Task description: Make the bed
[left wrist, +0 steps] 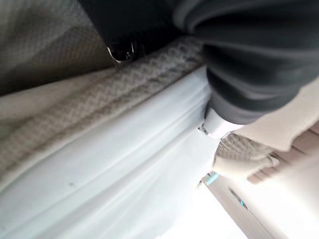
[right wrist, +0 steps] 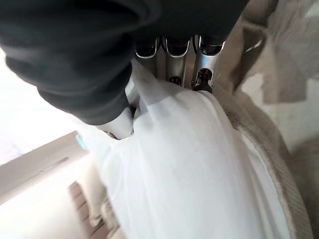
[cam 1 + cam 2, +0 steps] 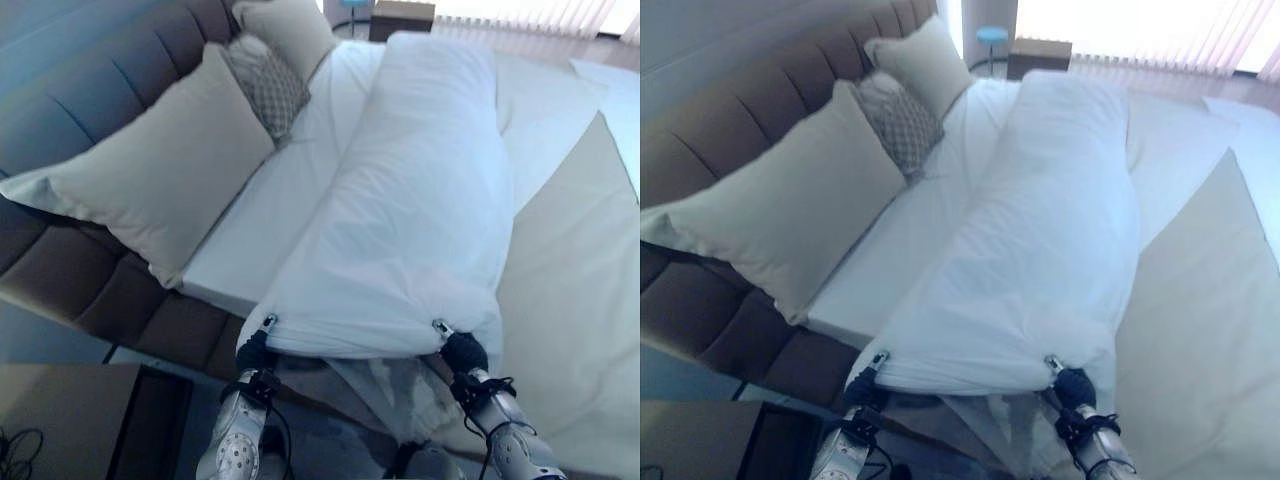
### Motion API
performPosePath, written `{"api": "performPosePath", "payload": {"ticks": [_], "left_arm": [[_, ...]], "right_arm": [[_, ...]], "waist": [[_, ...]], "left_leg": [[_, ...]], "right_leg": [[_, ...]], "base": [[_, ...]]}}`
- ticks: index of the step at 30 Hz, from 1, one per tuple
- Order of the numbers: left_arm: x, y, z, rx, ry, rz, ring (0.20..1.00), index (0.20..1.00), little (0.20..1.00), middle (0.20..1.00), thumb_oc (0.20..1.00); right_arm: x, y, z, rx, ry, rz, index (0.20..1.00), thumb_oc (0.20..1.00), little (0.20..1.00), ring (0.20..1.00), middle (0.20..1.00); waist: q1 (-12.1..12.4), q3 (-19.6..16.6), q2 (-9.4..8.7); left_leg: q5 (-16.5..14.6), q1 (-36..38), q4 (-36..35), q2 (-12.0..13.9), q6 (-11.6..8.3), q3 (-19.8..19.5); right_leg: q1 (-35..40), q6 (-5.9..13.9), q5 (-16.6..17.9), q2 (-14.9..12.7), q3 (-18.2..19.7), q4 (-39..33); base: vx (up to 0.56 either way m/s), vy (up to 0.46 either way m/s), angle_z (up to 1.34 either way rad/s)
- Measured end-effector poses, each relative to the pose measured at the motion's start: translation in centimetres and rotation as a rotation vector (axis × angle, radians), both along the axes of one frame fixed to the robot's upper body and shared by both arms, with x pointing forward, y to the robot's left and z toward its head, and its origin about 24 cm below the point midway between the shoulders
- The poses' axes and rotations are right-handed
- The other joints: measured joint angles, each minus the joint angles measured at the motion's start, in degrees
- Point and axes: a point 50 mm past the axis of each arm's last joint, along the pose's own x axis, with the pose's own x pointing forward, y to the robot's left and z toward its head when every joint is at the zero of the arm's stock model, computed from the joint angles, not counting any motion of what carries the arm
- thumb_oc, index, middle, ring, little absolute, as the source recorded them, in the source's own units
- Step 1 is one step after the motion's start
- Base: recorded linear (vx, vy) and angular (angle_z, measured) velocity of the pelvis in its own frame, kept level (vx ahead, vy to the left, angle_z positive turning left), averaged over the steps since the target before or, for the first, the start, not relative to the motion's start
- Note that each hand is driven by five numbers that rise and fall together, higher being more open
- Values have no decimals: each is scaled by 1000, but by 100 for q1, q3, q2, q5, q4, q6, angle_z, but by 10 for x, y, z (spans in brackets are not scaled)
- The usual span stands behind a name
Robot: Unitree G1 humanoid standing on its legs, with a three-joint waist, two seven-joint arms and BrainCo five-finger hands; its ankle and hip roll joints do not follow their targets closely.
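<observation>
Left eye view shows the bed (image 3: pixel 570 300) stretching away from me, its brown padded headboard (image 3: pixel 90 90) along my left side. On the mattress lies the white duvet (image 3: pixel 420 210), bunched into one long roll; its long axis runs from the near edge of the bed straight away toward the far window blinds (image 3: pixel 540 12), roughly parallel to the headboard. A beige cover (image 3: pixel 580 270) spreads on the roll's right. Against the headboard lean a large cream pillow (image 3: pixel 160 170), a small patterned cushion (image 3: pixel 268 90) and a second cream pillow (image 3: pixel 290 30) farther off. My left hand (image 3: pixel 258 350) grips the near left corner of the duvet, and my right hand (image 3: pixel 462 350) the near right corner. Right wrist view shows my fingers (image 2: pixel 172 55) curled, thumb pinching white cloth. Left wrist view shows cloth gathered at my hand, the grip mostly hidden.
</observation>
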Motion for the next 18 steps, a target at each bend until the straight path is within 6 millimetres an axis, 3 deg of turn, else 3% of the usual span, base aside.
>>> {"api": "performPosePath", "payload": {"ticks": [1, 4, 18], "left_arm": [[11, 0, 12, 8, -54, 5, 200, 200, 200, 200, 200], [26, 1, 31, 26, -134, 8, 200, 200, 200, 200, 200], [28, 4, 36, 44, -151, 46, 200, 200, 200, 200, 200]], "right_arm": [[9, 1, 8, -2, -34, -5, 200, 200, 200, 200, 200], [23, 4, 22, -5, -86, -20, 200, 200, 200, 200, 200], [29, 10, 34, 16, -146, -62, 200, 200, 200, 200, 200]], "waist": [[-1, 359, 6], [4, 820, 14], [-6, 888, 13]], "left_leg": [[35, -266, 157, 16, 18, -50], [89, -826, 328, 25, 30, -153], [114, -1513, 369, 44, 41, -114]], "right_leg": [[-220, -75, -1, -9, 18, 142], [-728, -184, -40, -93, 15, 386], [-1402, -246, -44, -132, -23, 438]], "base": [[-155, -25, 15], [-87, -21, 13], [1, -27, 1]]}}
